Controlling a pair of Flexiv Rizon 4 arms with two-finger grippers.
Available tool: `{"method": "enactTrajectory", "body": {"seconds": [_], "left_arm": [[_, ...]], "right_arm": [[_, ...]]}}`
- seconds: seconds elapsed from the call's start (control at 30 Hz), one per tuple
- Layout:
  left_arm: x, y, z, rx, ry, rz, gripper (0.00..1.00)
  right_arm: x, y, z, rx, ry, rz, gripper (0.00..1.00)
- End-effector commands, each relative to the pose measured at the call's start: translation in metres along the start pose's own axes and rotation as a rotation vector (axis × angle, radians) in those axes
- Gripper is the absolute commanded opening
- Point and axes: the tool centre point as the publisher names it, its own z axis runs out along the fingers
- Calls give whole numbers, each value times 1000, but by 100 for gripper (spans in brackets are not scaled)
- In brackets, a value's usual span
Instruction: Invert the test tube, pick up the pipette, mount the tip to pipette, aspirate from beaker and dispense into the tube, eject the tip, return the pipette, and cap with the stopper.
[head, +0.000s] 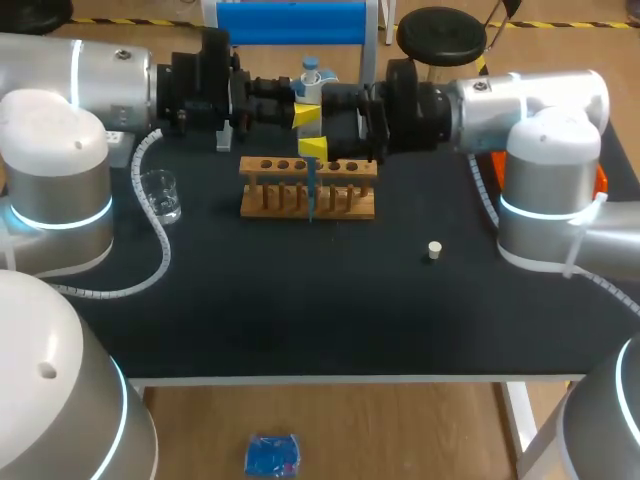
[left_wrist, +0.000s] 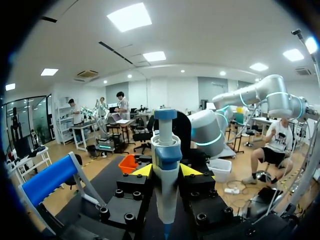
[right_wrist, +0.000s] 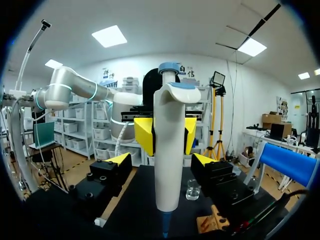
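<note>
Holding the pipette upright right above the rack, the left gripper has it clamped, both yellow fingertips pressed onto the body from opposite sides. Left arm comes in level over the rack's left end and right arm level over its right end. The two grippers meet nose to nose above the rack's middle. Right gripper is spread wide: its fingers stand either side of the pipette with clear gaps, touching nothing, gripping nothing. From the right wrist you see the left gripper's yellow pads closed on the pipette's far side. Blue tip is on the pipette's lower end and hangs straight down at the rack's middle, crossing its top bar. Whether it sits in a hole or just in front of the rack, I cannot tell. Beaker, clear glass, stands on the table well to the left of the rack. Stopper, small and white, sits on the table off the rack's right end, nearer the front edge, apart from everything
</note>
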Motion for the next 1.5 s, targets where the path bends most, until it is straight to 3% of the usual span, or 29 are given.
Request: {"method": "enactTrajectory", "body": {"seconds": [0.03, 0.13, 0.27, 0.47, 0.77, 1.07, 1.1, 1.13, 1.5], "left_arm": [[-1, 0, 0, 1, 2, 1, 0], [-1, 0, 0, 1, 2, 1, 0], [-1, 0, 0, 1, 2, 1, 0], [-1, 0, 0, 1, 2, 1, 0], [-1, 0, 0, 1, 2, 1, 0], [-1, 0, 0, 1, 2, 1, 0], [-1, 0, 0, 1, 2, 1, 44], [-1, 0, 0, 1, 2, 1, 100], [-1, 0, 0, 1, 2, 1, 100]], "right_arm": [[-1, 0, 2, -2, -2, -3, 78], [-2, 0, 3, 0, -3, -4, 74], [-3, 1, 3, 1, -3, -6, 52], [-5, 1, 4, 4, 0, -6, 42], [-6, 1, 4, 15, 7, -12, 0], [-6, 1, 2, 18, 5, -12, 0], [-6, 1, 2, 17, 6, -10, 0], [-6, 1, 2, 17, 6, -9, 0], [-8, -1, -11, 47, 32, -9, 0]]}}
